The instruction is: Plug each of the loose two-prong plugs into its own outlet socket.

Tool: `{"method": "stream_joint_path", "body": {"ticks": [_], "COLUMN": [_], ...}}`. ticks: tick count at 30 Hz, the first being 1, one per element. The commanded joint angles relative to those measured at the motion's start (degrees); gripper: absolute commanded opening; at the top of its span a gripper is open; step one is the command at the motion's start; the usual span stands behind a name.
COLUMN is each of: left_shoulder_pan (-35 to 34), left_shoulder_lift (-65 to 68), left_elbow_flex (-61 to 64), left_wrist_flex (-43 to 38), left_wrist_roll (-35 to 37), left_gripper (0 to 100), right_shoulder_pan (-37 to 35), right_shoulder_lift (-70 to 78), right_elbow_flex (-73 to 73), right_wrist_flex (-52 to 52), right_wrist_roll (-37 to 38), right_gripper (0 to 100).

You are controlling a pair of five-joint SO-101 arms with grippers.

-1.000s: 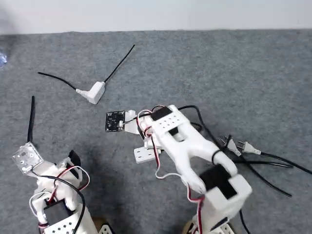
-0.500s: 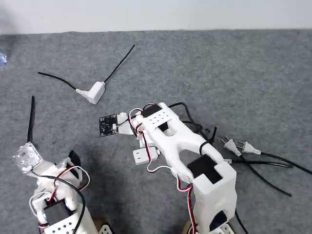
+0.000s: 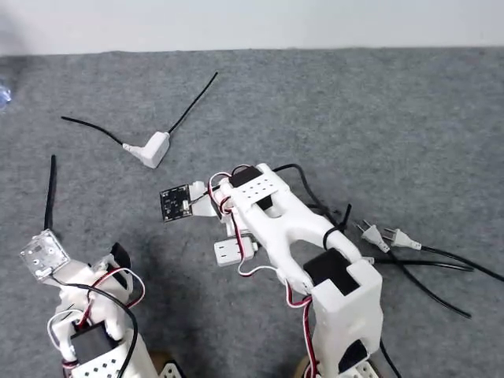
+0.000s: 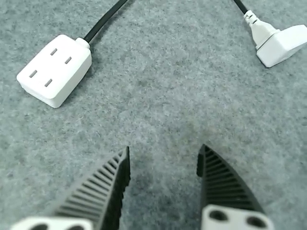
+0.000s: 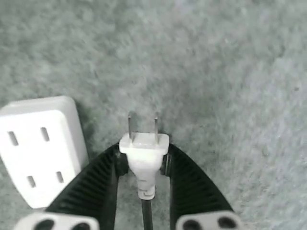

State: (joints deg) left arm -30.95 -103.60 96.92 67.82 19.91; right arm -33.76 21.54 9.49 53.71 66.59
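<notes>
Plug: clamping it by its white body in right gripper, both prongs sticking out past the fingertips, cord trailing back between the jaws. Still down with it at the grey table top, just beside a white socket block; prongs apart from the block and aimed at bare table next to it, not at the slots. Noting the block lying slots-up near the middle of the table's front edge, partly under the right arm.

Leaving second plug and third plug loose toward the right edge, side by side, cords running off that way.

Resting left gripper by the front left corner, fingers partly open, gripping nothing. Second socket block and a white cord fitting, kind unclear, lying ahead of it, well apart from each other.

Judging step in hand: grasping first plug off the table, fingers only just closed on it; insertion not yet begun.

Next move likely calling for shifting the prongs over one slot pair, matching their line to the slots, then pushing straight in. Block lying loose, so probably needing bracing, perhaps from the free gripper.
</notes>
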Motion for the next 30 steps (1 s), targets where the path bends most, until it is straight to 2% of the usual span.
{"method": "stream_joint_path", "body": {"ticks": [1, 4, 8, 12, 15, 19, 24, 30], "left_shoulder_pan": [5.19, 11.16, 17.93, 25.67, 32.7, 39.56, 41.93, 41.85], "left_shoulder_lift": [-0.79, -0.79, -0.79, -0.79, -0.79, -0.79, -0.79, -0.7], "left_elbow_flex": [-0.57, -0.57, -0.57, -0.66, -0.75, -0.57, -1.36, -0.48], "left_wrist_flex": [-3.25, -8.53, -23.91, -33.05, -34.9, -34.46, -34.2, -32.79], "left_wrist_roll": [2.29, 8.62, 13.19, 24.62, 30.33, 30.77, 30.68, 30.59], "left_gripper": [21, 21, 21, 21, 22, 22, 22, 22], "right_shoulder_pan": [1.27, -0.57, -3.82, -5.58, -5.58, -5.58, -5.49, -8.84], "right_shoulder_lift": [-4.18, -12.44, -25.45, -33.89, -34.95, -35.3, -35.56, -41.54], "right_elbow_flex": [-2.46, -2.73, -2.37, -2.37, -2.29, -0.7, 3.69, 3.78], "right_wrist_flex": [2.33, 7.43, 15.16, 18.86, 18.77, 17.54, 12.88, 16.66], "right_wrist_roll": [-6.24, -11.25, -18.55, -24.62, -25.76, -25.67, -25.58, -25.85], "right_gripper": [0.9, 0.9, 0.9, 0.9, 0.9, 0.9, 0.9, 0.9]}}
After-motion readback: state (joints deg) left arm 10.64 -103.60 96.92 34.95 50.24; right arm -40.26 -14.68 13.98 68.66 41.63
